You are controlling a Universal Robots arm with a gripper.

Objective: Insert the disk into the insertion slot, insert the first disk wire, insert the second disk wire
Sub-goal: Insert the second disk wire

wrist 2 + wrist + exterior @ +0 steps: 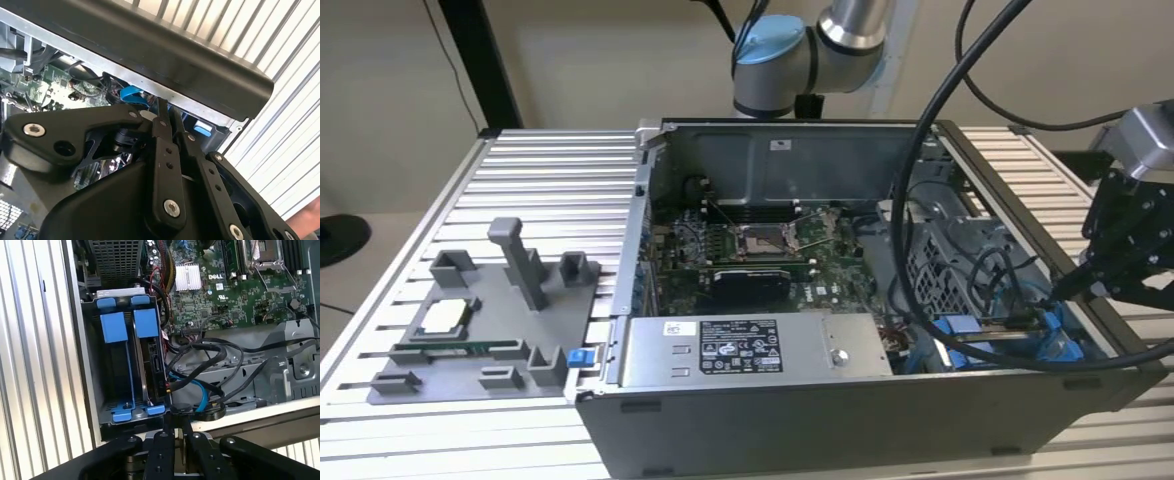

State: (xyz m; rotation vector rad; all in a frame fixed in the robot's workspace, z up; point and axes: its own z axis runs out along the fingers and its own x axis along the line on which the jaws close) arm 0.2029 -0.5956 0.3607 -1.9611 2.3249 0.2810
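The fingers (pixel 161 445) are pressed together. I cannot tell whether a thin wire is pinched between them. They hang over the rim of the open computer case (pixel 827 420), at its corner on the exterior view's right. In the first wrist view their tips point at the wires just right of the near end of the disk (pixel 151 365). It stands on edge in the insertion slot (pixel 120 293), held by its blue carrier, and its long axis runs directly away from the fingers. The slot has two compartments side by side. The disk fills the one nearer the motherboard (pixel 235 295), and the one against the case's outer wall holds only blue rails. A blue wire (pixel 199 390) and several black wires (pixel 210 352) loop just beside the disk's near end, between it and the fingertips. Whether any is plugged in cannot be made out. The case stands on a slatted desk (pixel 547 170).
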